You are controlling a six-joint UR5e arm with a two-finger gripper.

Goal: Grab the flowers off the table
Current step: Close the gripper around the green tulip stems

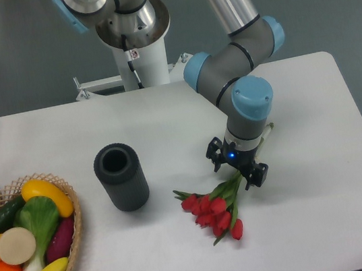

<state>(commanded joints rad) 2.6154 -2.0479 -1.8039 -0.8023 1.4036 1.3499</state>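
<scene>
The flowers (pixel 214 212) were judged light, soft and easily crushed (stems the best hold); the gripper (pixel 238 168) was spread open just above the stems.

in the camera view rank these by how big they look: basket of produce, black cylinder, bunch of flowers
1. basket, largest though partly cut off by the frame edge
2. black cylinder and flowers look about alike; not ranking them.

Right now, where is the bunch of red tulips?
The red tulip bunch lies on the white table, right of the dark cylinder, stems under the end effector.
</scene>
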